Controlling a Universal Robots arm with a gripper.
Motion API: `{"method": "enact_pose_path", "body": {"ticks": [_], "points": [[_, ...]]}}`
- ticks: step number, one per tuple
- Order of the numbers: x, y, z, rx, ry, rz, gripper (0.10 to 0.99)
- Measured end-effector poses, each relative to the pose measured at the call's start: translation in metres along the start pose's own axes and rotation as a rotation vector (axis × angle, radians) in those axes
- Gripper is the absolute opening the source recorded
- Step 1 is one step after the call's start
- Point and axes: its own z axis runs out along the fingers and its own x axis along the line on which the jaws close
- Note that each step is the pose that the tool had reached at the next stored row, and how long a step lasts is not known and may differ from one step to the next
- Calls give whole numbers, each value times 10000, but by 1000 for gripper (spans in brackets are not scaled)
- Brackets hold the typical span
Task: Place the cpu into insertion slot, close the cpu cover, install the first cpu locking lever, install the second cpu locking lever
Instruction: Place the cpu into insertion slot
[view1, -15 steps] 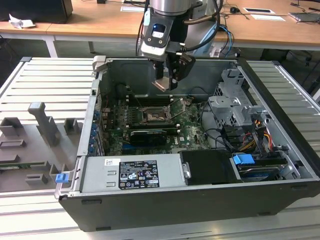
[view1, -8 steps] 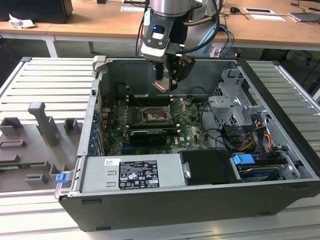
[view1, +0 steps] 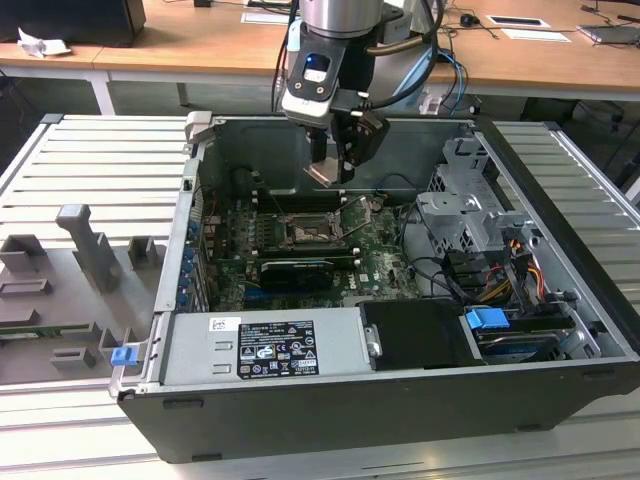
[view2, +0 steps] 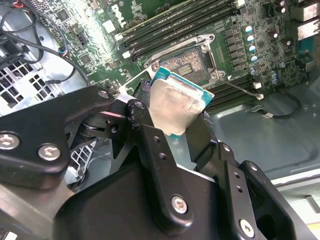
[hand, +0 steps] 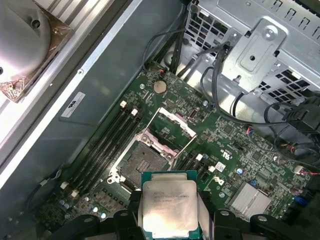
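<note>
Above the open computer case (view1: 420, 400), your pincer (view1: 335, 172) was clamped on the cpu (view1: 322, 174), so the chip hung in the air over the far part of the green motherboard (hand: 235, 150), clear of everything below it. In both wrist views you could see the black fingers (view2: 144, 95) pressed against two opposite edges of the chip. Its pale metal face was turned toward the cameras and its teal rim showed around that face. In the second wrist view the chip sat tilted against the board rather than level with it.

Below it, the insertion slot (hand: 142, 162) lay bare, with its dark pin-field exposed inside the silver rim. The cpu cover (hand: 172, 127) was swung up off the socket and stood open along one side, with green board showing through its square cut-out. A thin metal lever (view2: 242, 90) lay out at an angle just beside the socket frame, not hooked down. Long black memory slots (hand: 107, 137) ran along one side of the socket.

Toward the exterior view's right you had the grey drive cage (view1: 465, 215) with its bundle of cables. A labelled power supply (view1: 265, 345) sat along the near wall of the case. The case rested on a ridged metal tabletop (view1: 90, 150), and grey moulded fixtures (view1: 85, 245) stood on it to the exterior view's left.
</note>
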Motion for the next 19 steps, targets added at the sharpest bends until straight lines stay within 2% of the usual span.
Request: {"method": "enact_pose_path", "body": {"ticks": [19], "points": [[-1, -4, 57, -2, 0, 12, 529]]}}
